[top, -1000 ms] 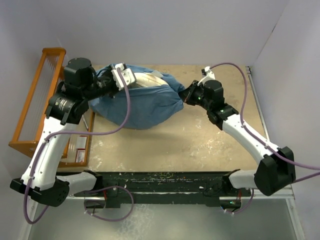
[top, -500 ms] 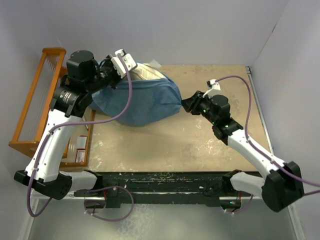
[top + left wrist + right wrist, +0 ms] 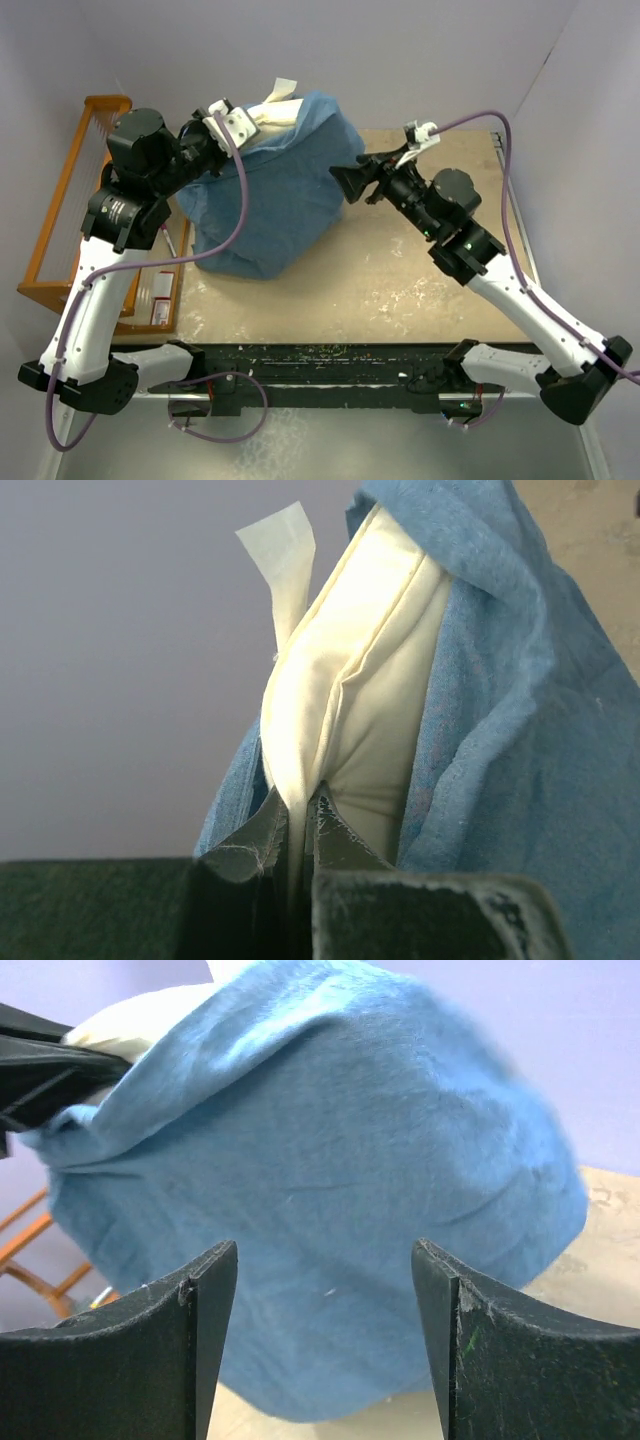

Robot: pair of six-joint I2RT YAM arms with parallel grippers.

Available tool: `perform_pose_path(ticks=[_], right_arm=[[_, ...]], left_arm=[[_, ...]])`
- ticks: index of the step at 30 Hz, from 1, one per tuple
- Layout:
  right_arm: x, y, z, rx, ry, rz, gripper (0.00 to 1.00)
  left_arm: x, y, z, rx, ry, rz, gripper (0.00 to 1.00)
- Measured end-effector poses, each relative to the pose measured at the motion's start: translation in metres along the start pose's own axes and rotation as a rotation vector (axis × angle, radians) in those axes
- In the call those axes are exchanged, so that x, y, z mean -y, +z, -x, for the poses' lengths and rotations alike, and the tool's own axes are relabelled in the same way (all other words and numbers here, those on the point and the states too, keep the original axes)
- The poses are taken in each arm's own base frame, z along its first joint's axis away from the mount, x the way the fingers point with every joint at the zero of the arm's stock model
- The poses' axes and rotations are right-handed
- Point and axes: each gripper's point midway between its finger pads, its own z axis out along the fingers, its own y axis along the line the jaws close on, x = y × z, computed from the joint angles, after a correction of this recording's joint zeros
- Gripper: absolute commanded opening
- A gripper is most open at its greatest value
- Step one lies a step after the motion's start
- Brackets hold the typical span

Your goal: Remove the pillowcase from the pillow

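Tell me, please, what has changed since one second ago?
The right gripper let go of the pillowcase and opened. The left gripper raised the pillow, so the bundle now hangs slanting from it. It stayed shut on the pillow's edge; the pillowcase still covers most of it.

Blue pillowcase (image 3: 285, 200), cream pillow (image 3: 350, 710)
Pillowcase plain dusty blue; pillow cream-white w/ pale tag (image 3: 279, 550); rack (image 3: 72, 200) orange; table (image 3: 400, 280) tan w/ white scuffs.

Bright, even, diffuse light; soft shadows; wrist-view foregrounds slightly blurred.
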Motion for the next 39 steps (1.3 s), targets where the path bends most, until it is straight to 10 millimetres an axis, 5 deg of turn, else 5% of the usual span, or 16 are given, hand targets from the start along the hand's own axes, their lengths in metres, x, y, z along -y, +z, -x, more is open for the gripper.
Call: perform_pose_path(ticks=[4, 10, 14, 20, 26, 27, 31, 33, 36, 39], right_arm=[[0.011, 0.024, -0.017, -0.063, -0.044, -0.031, 0.60], [0.028, 0.067, -0.057, -0.180, -0.080, -0.070, 0.01], [0.035, 0.061, -0.074, -0.200, -0.065, -0.087, 0.00], [0.067, 0.014, -0.103, -0.210, -0.013, -0.160, 0.00], [0.124, -0.019, -0.167, -0.299, 0.121, -0.274, 0.00], [0.128, -0.023, -0.186, -0.334, 0.147, -0.274, 0.00], [0.127, -0.024, -0.211, -0.363, 0.182, -0.246, 0.00], [0.120, -0.021, -0.235, -0.400, 0.192, -0.226, 0.09], [0.104, -0.027, -0.273, -0.521, 0.177, -0.204, 0.52], [0.104, -0.047, -0.282, -0.652, 0.152, -0.250, 0.75]], left_arm=[[0.000, -0.001, 0.001, 0.003, 0.001, -0.002, 0.00], [0.002, -0.004, 0.001, 0.001, 0.000, -0.007, 0.00], [0.003, -0.006, 0.000, -0.004, -0.002, -0.009, 0.00], [0.003, -0.008, 0.001, -0.002, -0.006, -0.009, 0.00], [0.007, -0.007, 0.003, 0.004, -0.031, -0.019, 0.00], [0.008, -0.007, 0.003, 0.006, -0.034, -0.022, 0.00], [0.010, -0.007, 0.004, 0.011, -0.052, -0.030, 0.00], [0.012, -0.007, 0.005, 0.017, -0.059, -0.039, 0.00], [0.013, -0.006, 0.007, 0.023, -0.073, -0.044, 0.00], [0.009, -0.009, 0.011, 0.039, -0.075, -0.028, 0.00]])
